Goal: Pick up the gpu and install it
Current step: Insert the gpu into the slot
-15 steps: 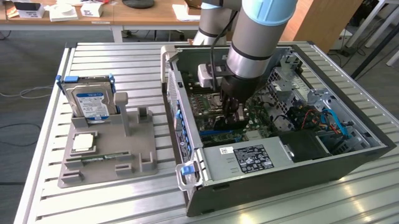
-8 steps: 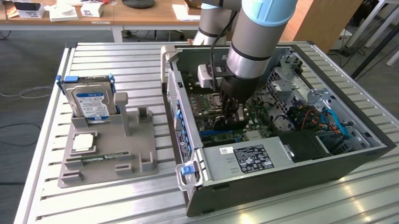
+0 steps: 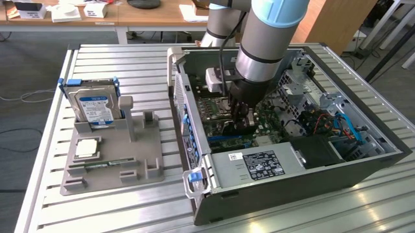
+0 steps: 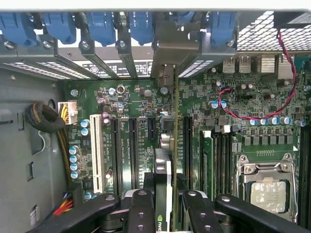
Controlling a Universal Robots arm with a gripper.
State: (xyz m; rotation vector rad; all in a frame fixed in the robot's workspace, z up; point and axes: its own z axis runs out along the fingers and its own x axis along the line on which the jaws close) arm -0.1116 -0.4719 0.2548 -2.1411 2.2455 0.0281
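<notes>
Between the jaws you have the gpu, held edge-on. It is a thin dark card with the black fingers pressed against both its flat faces, so the jaws are partly closed and clamped on it rather than standing wide. The pickup part of the task is therefore done. The arm reaches down into the open computer case, which lies on its side on the slatted tabletop. The jaws and card sit deep inside the case, over the green motherboard. To either side of the jaws, long dark expansion slots run parallel to the card. Ahead of the jaws, the card's far end reaches towards the rear wall of the case, where a row of blue retaining clips sits over the bracket openings. The card looks lined up along a slot, but you cannot tell whether its lower edge is pressed home, touching, or just above. Treat the install as under way but not confirmed, since the jaws have not let go. Well apart from the jaws, outside the case, a grey parts holder carries the hard drive upright and a memory stick lying flat.
</notes>
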